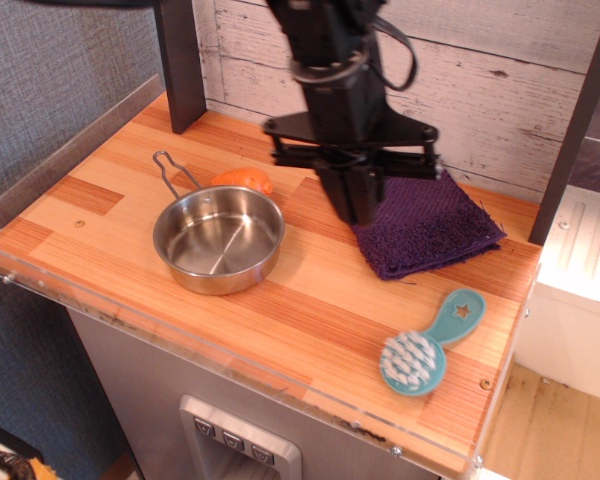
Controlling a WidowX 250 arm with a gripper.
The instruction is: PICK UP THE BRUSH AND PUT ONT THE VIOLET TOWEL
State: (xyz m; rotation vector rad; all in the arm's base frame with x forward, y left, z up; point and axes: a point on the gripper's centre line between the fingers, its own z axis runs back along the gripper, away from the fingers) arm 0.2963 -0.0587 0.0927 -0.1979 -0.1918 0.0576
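The teal brush (424,347) lies free on the wooden table near the front right corner, white bristles up, its star-cutout handle pointing back right. The violet towel (437,226) lies flat at the back right, apart from the brush. My gripper (358,212) hangs above the towel's left edge, pointing down. Its two dark fingers are pressed together with nothing between them.
A steel pan (218,240) with a wire handle sits left of centre. An orange object (243,180) lies just behind it. A dark post (180,65) stands at the back left. The table's clear front rim (280,385) runs close to the brush.
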